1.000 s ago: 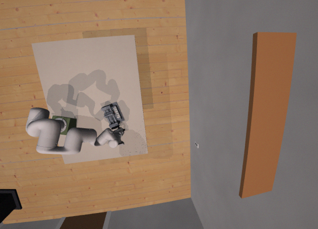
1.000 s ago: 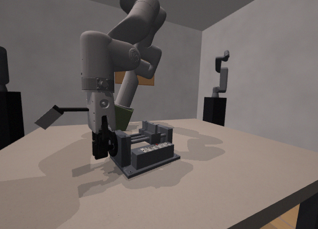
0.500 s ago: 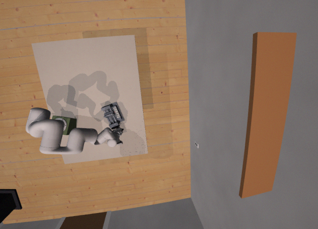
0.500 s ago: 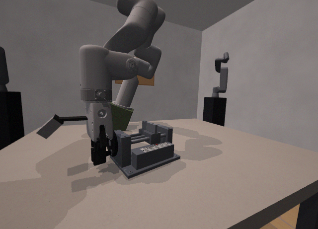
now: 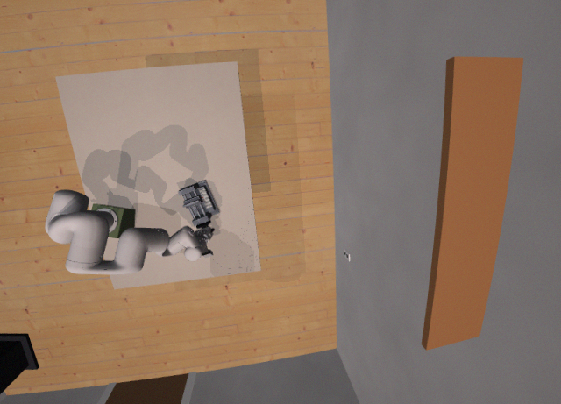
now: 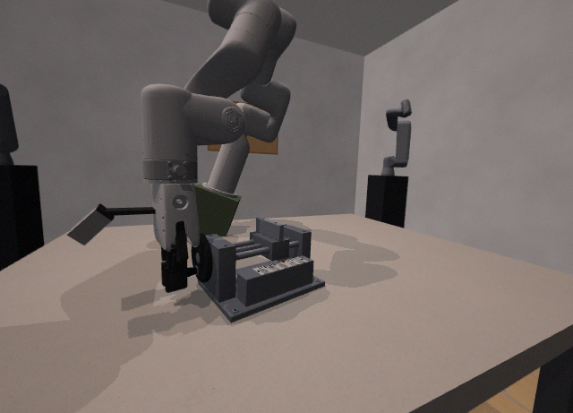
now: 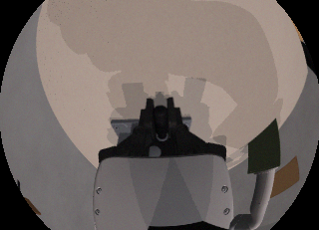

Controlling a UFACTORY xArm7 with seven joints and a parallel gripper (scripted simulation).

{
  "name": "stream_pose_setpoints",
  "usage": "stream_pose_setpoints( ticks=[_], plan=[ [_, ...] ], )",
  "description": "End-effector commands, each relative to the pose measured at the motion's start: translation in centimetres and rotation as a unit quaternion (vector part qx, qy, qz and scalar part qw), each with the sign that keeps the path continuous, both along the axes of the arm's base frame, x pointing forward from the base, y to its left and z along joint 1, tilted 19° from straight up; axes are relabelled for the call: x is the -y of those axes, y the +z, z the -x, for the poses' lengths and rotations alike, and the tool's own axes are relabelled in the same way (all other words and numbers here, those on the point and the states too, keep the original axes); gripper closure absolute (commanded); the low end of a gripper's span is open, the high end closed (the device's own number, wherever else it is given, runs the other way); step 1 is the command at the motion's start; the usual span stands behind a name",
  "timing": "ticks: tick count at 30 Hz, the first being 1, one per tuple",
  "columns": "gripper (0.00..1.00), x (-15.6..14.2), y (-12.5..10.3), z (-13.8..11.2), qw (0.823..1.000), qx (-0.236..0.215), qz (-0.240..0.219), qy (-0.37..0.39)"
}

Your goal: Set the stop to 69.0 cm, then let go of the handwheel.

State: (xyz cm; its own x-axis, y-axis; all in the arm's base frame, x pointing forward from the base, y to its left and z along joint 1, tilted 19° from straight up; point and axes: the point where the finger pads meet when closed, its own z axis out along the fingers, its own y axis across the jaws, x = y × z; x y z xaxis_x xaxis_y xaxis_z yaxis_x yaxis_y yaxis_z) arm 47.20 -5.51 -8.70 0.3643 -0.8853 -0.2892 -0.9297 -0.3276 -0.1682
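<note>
Handwheel (image 6: 202, 259) sits at near end of stop fixture (image 6: 273, 279) on tabletop (image 6: 416, 297); your gripper (image 6: 175, 271) hangs vertical beside it, jaws clamped on crank handle so wrist can swing it round; scale unreadable, so can't tell stop posn; don't release yet.

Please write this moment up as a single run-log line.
pincer: shut on handwheel crank | handwheel: gripped low at its left | stop fixture: flat on table | release: not yet done
</note>
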Motion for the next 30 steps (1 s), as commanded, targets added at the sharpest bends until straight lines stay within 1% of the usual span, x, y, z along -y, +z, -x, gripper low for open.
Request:
stream_pose_setpoints(
  ticks=[1,16,30],
  plan=[
    [0.94,0.5,0.3,0.6,1.0,0.001,0.001,-0.001],
    [0.94,1.4,1.9,1.6,1.0,0.001,0.001,-0.001],
    [0.94,1.8,3.8,1.2,1.0,0.001,0.001,-0.001]
  ],
)
